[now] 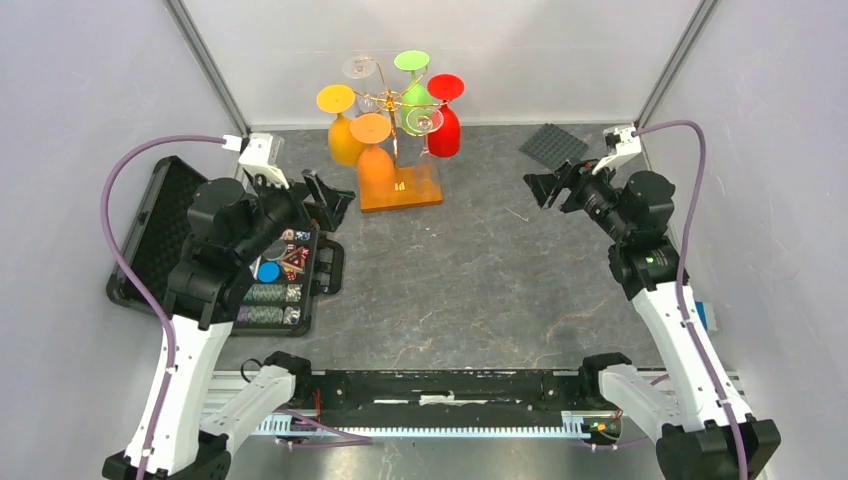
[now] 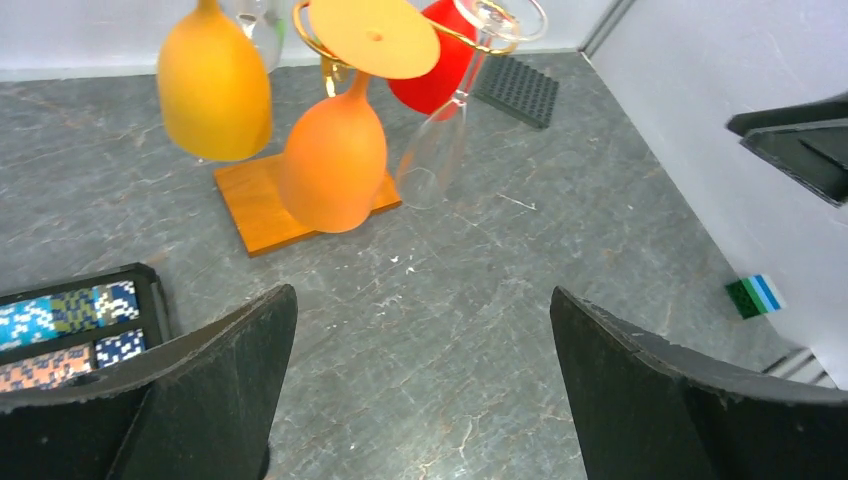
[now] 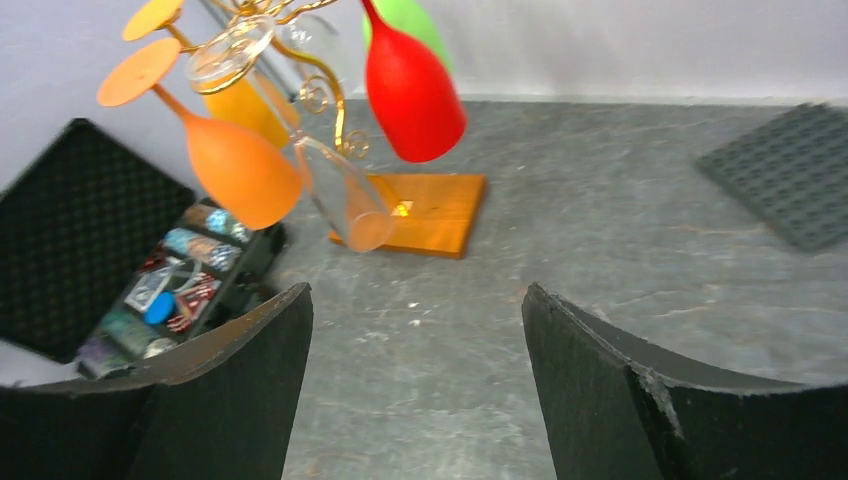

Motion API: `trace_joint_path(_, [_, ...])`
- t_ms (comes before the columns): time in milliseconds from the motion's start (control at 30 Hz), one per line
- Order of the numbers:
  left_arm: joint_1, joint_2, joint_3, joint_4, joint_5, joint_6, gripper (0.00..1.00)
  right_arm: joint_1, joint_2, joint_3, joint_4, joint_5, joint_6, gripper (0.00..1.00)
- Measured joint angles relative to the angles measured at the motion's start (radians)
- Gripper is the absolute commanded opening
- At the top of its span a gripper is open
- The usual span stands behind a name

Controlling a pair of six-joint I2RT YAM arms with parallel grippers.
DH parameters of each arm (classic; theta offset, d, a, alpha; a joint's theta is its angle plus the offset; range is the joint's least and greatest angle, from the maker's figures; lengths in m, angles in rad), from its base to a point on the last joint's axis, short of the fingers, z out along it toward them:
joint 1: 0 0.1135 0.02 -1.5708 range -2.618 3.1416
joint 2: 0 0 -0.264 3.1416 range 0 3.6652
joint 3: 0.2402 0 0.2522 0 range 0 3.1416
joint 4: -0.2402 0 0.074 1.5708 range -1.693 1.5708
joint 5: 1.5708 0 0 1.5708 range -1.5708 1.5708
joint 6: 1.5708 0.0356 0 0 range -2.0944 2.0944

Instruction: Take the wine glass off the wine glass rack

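At the far left an open black case [image 1: 150, 225] is lying on the grey table [image 1: 470, 270], and its tray is holding rows of poker chips [image 1: 268, 294]. The left gripper [image 1: 335, 198] is hovering just past the case's far corner and pointing toward the rack. Its wrist view is showing both dark fingers [image 2: 200, 400] spread wide, with only tabletop between them.

Near the middle of the back wall, the wine glass rack [image 1: 418, 188] is standing on its wooden base. The wine glasses are all hanging upside down by their feet from its curly gold arms. The yellow glass [image 1: 344, 140] is hanging furthest left. The orange glass [image 1: 376, 168] is hanging just beside it, nearer the arms and over the base. One clear glass [image 1: 360, 70] is sitting high at the back, and a second clear glass [image 2: 440, 150] is hanging tilted next to the orange one. The green glass [image 1: 418, 98] is hanging behind, and the red glass [image 1: 445, 135] is hanging on the right (neither gripper is touching any of them).

Further right, a dark studded plate [image 1: 553, 145] is lying flat near the back corner. The right gripper [image 1: 532, 190] is hovering just in front of it, facing the rack. Its fingers [image 3: 650, 400] are likewise spread wide apart and gripping nothing.
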Motion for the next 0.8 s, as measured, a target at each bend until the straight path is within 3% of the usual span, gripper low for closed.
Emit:
trace_joint_path(233, [0.0, -0.045, -0.035, 0.042, 0.075, -0.013, 1.0, 0.008, 0.043, -0.023, 0.089, -0.161, 0.185, 0.81])
trace_joint_path(400, [0.0, -0.092, -0.103, 0.097, 0.14, -0.031, 1.0, 0.067, 0.049, -0.051, 0.181, -0.191, 0.336, 0.82])
trace_joint_path(633, [0.0, -0.101, -0.162, 0.124, 0.177, -0.078, 1.0, 0.23, 0.162, -0.051, 0.359, -0.126, 0.537, 0.83])
trace_joint_path(800, [0.0, -0.103, -0.163, 0.124, 0.171, -0.108, 1.0, 0.322, 0.262, -0.031, 0.431, 0.021, 0.662, 0.76])
